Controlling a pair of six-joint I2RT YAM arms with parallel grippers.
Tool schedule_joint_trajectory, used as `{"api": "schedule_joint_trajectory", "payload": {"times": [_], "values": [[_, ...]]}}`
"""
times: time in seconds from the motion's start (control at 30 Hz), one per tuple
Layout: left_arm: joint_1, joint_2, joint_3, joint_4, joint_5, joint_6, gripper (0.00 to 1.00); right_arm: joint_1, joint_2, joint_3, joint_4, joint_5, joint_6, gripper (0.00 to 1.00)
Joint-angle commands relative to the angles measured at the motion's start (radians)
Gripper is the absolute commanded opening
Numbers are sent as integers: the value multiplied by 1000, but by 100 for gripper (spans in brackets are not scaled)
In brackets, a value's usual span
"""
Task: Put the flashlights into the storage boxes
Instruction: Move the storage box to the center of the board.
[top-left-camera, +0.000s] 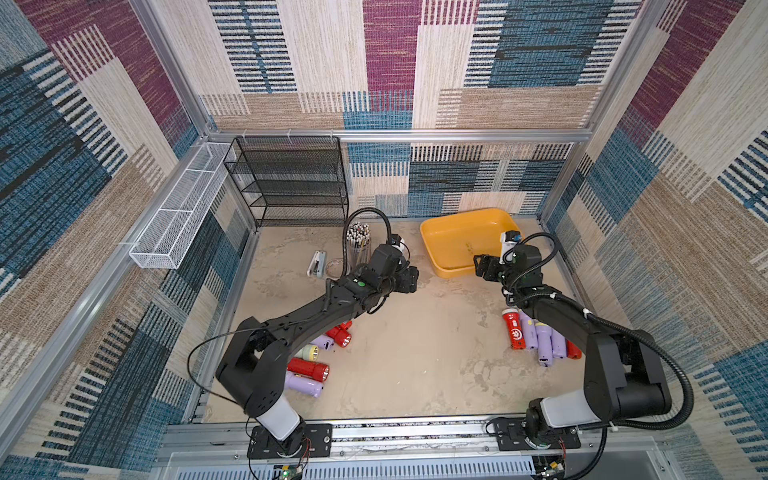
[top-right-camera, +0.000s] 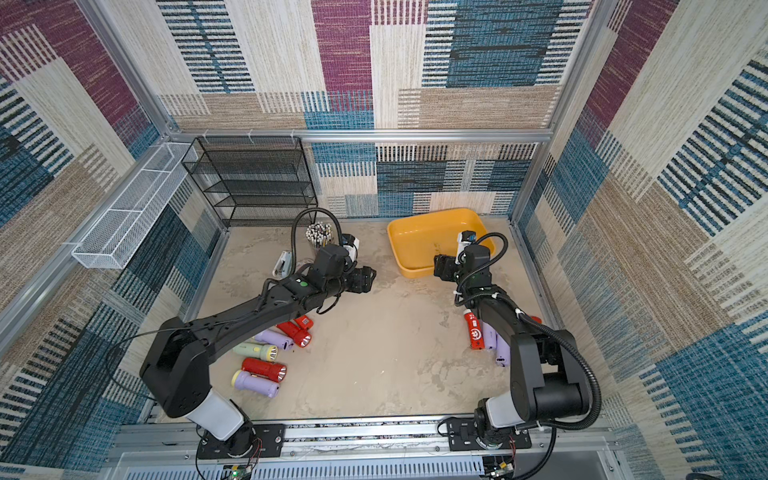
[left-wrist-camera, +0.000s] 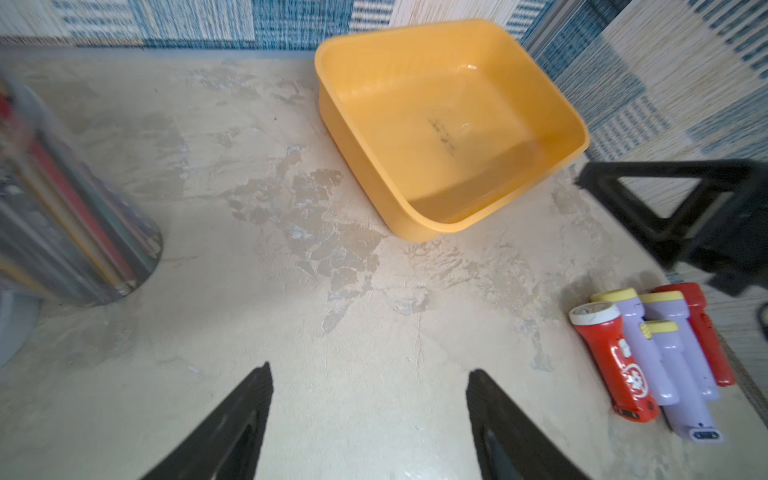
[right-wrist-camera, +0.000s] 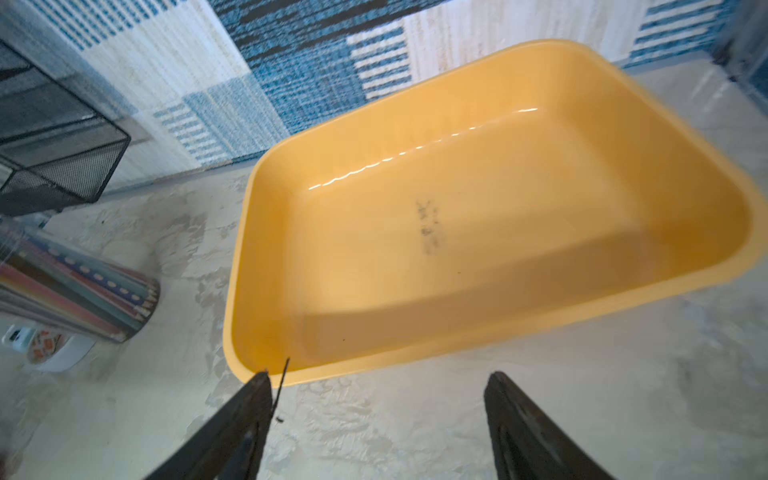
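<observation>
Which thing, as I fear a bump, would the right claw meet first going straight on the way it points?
Probably the yellow tub: its near wall lies just ahead of the open right claw. Depth is unclear; angled down, it might touch the table first.

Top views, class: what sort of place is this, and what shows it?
Likely a robot test cell: two arms bolted to a rail, carpet-lined frame walls, flashlights staged near a yellow tray.

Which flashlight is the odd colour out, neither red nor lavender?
The pale green flashlight, in the pile on the robot's left; every other visible one is red or lavender.
</observation>
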Motion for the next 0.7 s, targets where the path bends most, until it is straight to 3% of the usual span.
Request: {"api": "schedule_joint_trajectory", "payload": {"times": [0.0, 0.3, 0.4, 0.67], "values": [[-8, -114, -45, -88, -66, 52, 80, 45, 59, 66, -68, -8, -34, 81], [-9, -494, -252, -176, -171, 72, 88, 161, 203, 221, -134, 7, -27, 81], [-8, -558, -284, -208, -183, 74, 99, 201, 266, 294, -161, 19, -23, 81], [-8, -654, -337, -292, -172, 35, 99, 246, 436, 466, -239, 46, 6, 74]]}}
